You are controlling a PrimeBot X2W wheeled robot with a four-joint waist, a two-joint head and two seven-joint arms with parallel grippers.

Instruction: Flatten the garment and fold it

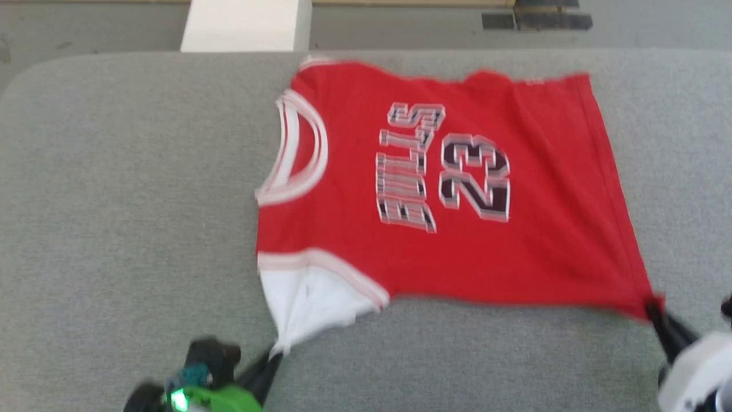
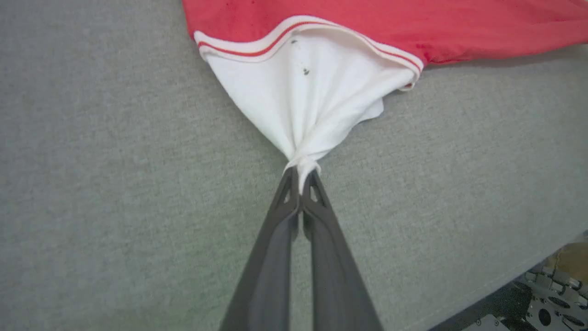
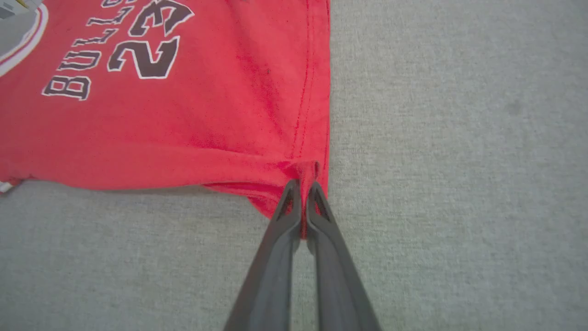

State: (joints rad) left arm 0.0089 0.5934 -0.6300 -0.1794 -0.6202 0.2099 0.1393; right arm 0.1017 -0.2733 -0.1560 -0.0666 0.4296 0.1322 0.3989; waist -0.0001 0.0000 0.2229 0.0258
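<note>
**A:** Where do we have the garment (image 1: 446, 189)?

**B:** Flat on the grey padded surface (image 1: 114, 200), print side up. In the head view the collar (image 1: 297, 149) is toward our left and the hem toward our right, and the lettering (image 1: 434, 166) reads sideways. That view is blurred, so we get the layout but no grip detail.

**A:** Left gripper (image 2: 301, 177)?

**B:** The left wrist view settles it: the fingers are pressed together on the bunched tip of the white sleeve (image 2: 303, 101). The cloth fans out taut from the pinch to the striped trim. We also see two dark specks on the sleeve there, which the head view can't resolve.

**A:** Right gripper (image 3: 303, 188)?

**B:** Same story in the right wrist view. It is clamped on the near hem corner (image 3: 305, 172), right at the side seam, and red cloth shows between the fingertips. The near edge is raised a little, with a shadow under it. The head view gives us just dark fingers meeting a red point.

**A:** Anything only the head view gives us?

**B:** The far edge of the jersey, and a white block (image 1: 246, 26) beyond the surface. The left wrist view adds metal parts (image 2: 546, 299) past the surface's edge.
</note>
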